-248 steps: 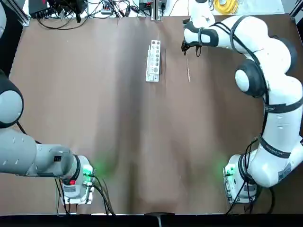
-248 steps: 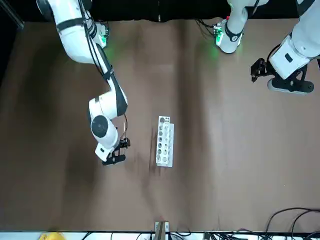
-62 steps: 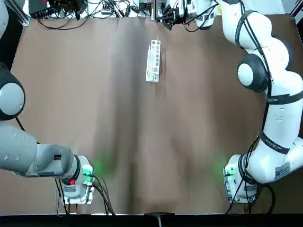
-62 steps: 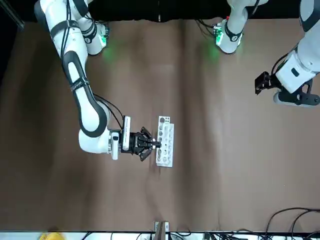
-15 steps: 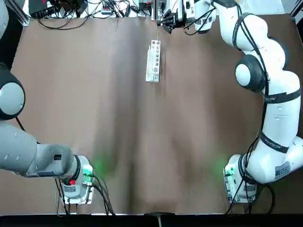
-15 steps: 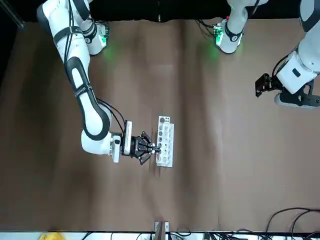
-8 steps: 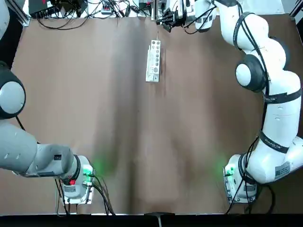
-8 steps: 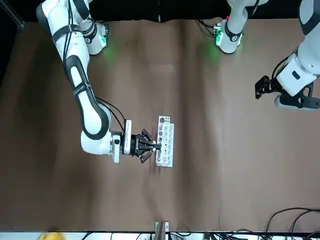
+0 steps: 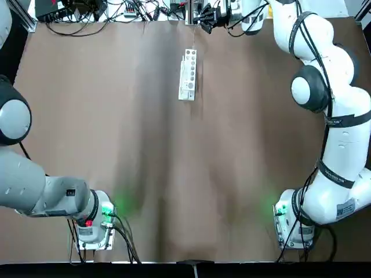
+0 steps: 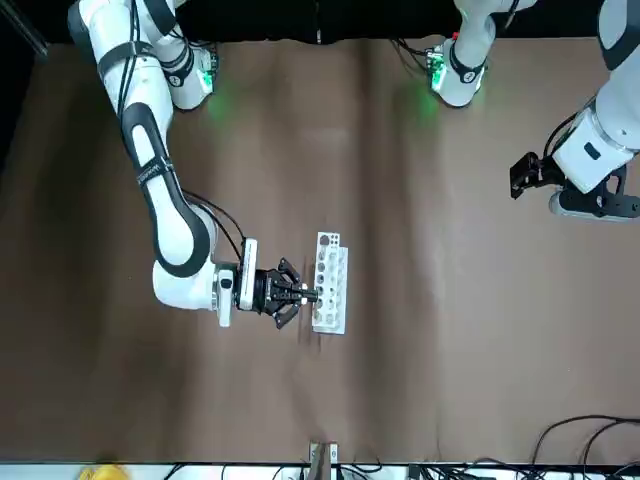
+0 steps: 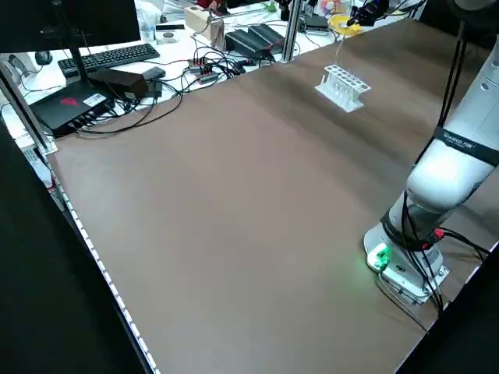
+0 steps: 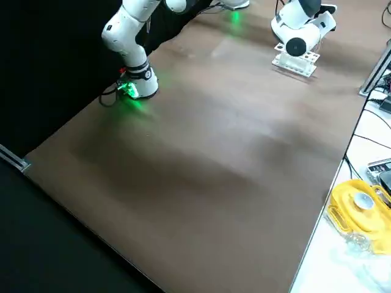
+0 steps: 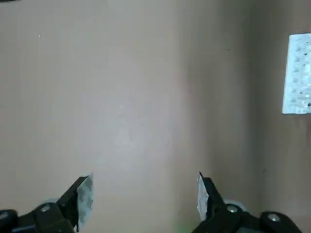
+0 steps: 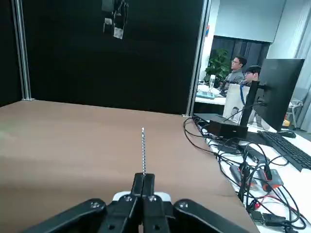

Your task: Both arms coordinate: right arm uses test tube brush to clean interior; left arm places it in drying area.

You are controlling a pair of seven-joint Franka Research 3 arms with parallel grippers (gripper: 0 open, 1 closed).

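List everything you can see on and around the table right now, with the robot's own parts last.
rack: one, white with holes, far middle of the brown table.
brush: one, thin pale wire, pinched in the right gripper, by the rack's far end.
keyboard: one, black, on the white desk beyond the table's far edge.
cables: several, black, on that desk.
yellow object: one, on the white desk near the table's far right corner.
monitor: one, dark, on the desk.
people: two, seated in the background.
right gripper: black, shut on the brush, beside the rack.
left gripper: black, open, held above bare table at the robot's left side.
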